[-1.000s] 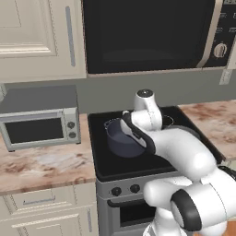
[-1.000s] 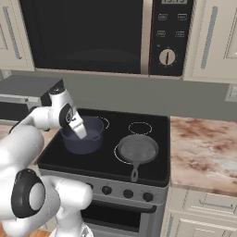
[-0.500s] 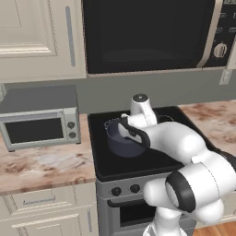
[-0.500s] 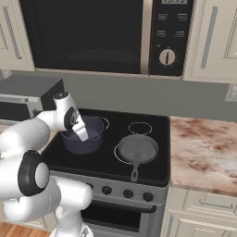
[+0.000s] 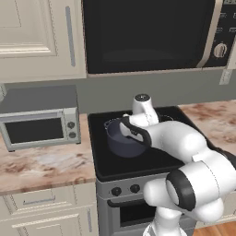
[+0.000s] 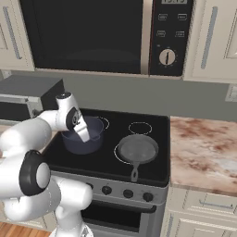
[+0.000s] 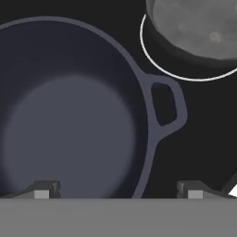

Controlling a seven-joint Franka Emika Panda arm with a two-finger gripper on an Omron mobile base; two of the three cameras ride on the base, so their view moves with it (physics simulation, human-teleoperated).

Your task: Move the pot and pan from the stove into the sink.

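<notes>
Tool (image 7: pixel 118 190) spread wide over deep, round, smooth blue-grey pot (image 7: pixel 69 115).

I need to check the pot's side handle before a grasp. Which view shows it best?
The hand view: the deep dark blue-grey pot sits close below, one loop handle sharp and unobstructed. In the left base view the arm covers much of the pot; the right base view shows its body, small.

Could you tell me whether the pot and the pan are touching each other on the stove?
Apart. The right base view shows bare black stove glass between the pot and the pan.
</notes>
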